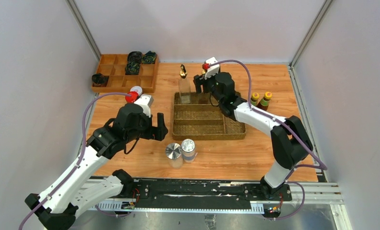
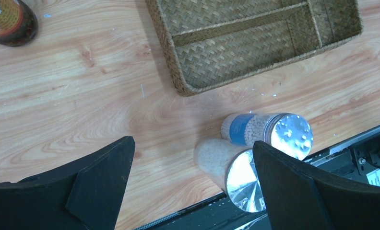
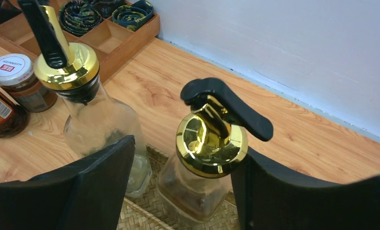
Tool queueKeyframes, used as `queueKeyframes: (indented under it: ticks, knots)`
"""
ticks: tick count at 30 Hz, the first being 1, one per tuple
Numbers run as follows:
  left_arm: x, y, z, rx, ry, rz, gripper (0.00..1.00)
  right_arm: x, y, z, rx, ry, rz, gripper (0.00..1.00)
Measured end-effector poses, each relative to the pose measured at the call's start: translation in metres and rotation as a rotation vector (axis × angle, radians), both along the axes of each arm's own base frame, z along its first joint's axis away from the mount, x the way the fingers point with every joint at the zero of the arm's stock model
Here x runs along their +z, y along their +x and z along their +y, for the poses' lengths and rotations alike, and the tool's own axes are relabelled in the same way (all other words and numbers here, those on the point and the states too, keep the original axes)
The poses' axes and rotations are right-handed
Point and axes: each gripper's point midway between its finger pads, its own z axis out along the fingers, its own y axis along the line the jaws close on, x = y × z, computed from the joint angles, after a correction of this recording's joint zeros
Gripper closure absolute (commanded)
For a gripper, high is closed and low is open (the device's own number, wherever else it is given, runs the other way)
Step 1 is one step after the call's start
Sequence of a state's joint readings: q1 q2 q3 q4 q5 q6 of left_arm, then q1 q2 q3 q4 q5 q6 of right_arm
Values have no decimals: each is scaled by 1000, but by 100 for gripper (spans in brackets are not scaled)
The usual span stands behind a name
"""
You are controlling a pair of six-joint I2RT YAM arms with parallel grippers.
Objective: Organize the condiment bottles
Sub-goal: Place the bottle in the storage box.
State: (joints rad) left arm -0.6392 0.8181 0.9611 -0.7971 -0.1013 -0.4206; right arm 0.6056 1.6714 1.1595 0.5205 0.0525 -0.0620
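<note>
Two clear gold-spouted bottles stand in the back compartment of the woven tray. My right gripper is open around the right one; its left finger stands off the glass and its right finger is close beside the gold cap. The left bottle stands just outside the left finger. My left gripper hangs open over bare table left of two silver-lidded shakers, holding nothing. Two yellow-capped sauce bottles stand right of the tray. A red-lidded jar and a white-lidded jar stand to its left.
A wooden divided box at the back left holds dark rolled cloth bundles. The shakers stand near the table's front edge, just ahead of the woven tray. Walls close in the table on three sides.
</note>
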Motion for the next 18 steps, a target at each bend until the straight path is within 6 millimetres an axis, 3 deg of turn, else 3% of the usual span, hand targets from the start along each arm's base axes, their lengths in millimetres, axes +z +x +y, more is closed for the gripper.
queueKeyframes:
  ticks: [9, 13, 18]
  knots:
    - [5, -1, 1, 5, -19, -14, 0, 10, -13, -14, -21, 15, 0, 5]
    - [6, -2, 1, 8, -22, -18, 0, 27, -24, -26, -47, 23, -8, 4]
    - [6, 0, 4, 22, -13, -25, 0, 55, -53, -51, -74, 35, -10, 3]
